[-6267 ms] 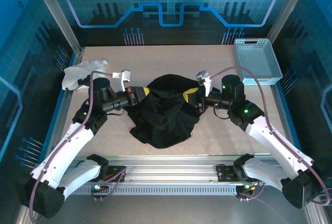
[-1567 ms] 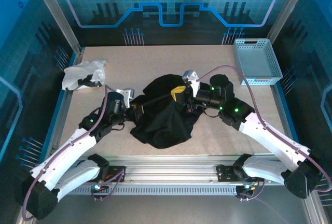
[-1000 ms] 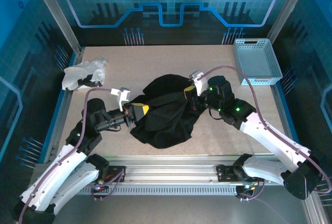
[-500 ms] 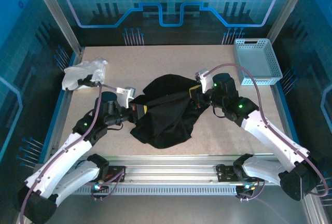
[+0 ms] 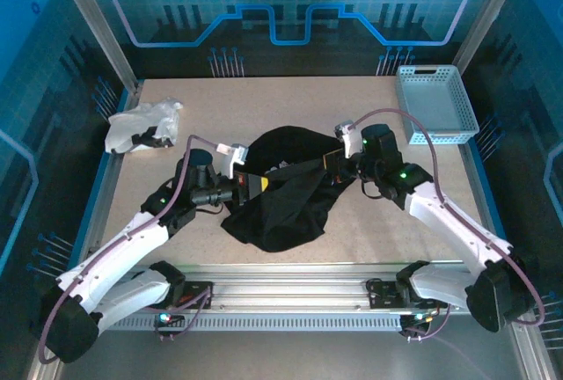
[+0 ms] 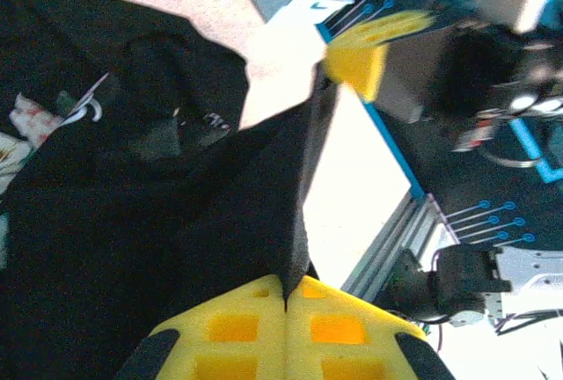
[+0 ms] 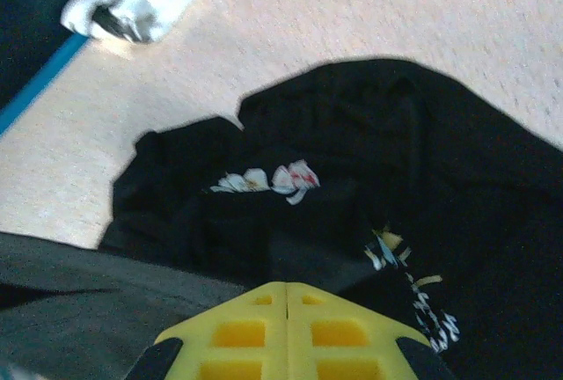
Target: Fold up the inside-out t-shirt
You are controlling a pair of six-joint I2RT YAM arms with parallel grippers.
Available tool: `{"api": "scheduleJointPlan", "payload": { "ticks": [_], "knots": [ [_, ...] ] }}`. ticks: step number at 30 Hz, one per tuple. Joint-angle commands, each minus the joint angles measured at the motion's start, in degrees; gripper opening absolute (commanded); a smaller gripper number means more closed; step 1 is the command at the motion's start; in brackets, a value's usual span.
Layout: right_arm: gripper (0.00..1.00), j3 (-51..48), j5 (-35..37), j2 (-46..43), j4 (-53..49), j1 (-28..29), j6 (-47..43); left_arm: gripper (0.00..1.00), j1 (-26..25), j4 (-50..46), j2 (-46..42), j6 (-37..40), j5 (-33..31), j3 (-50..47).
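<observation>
Barely started: black t-shirt (image 5: 281, 208) lies a crumpled heap mid-desk (image 5: 264, 107), no fold made; left tool (image 5: 260, 185) at its 9 o'clock, right tool (image 5: 332, 162) at 2 o'clock, both clamped on one taut strip

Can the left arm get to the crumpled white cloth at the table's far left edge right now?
Probably not yet: the way to the white cloth looks free, but the left gripper is shut on the large black cloth t-shirt.
</observation>
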Motion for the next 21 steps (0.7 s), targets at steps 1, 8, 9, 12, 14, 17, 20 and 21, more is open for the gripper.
{"api": "scheduleJointPlan", "payload": {
  "ticks": [1,8,9,12,14,17,20,21],
  "knots": [
    [0.0,2.08,1.4,1.73,-4.07,-0.35,-0.76,0.0,-0.26,4.24,-0.14,0.37,3.9,0.79],
    [0.37,0.79,-5.42,-1.9,-0.56,1.86,-11.22,0.0,-0.17,-0.66,-0.64,4.37,3.74,4.12],
    [0.4,0.66,-6.42,-2.58,0.12,2.26,-12.85,0.0,-0.16,-1.65,-0.84,4.74,3.34,4.54],
    [0.46,0.74,-10.09,-3.3,1.39,3.49,-16.81,0.0,-0.2,-3.82,-1.53,5.6,2.56,5.4],
    [0.49,0.88,-13.34,-3.09,2.06,4.42,-19.23,0.0,-0.2,-4.47,-1.96,5.77,2.28,5.77],
    [0.51,1.9,-16.2,-1.9,1.9,6.19,-22.37,0.0,-0.2,-5.15,-2.25,6.22,2.14,6.17],
    [0.53,3.46,-17.12,0.3,1.69,7.31,-24.44,0.0,-0.18,-5.5,-2.16,6.4,2.22,6.32],
    [0.54,4.33,-16.81,1.37,1.29,7.5,-25.05,0.0,-0.2,-5.46,-2.16,6.35,2.24,6.39]
  ]
}}
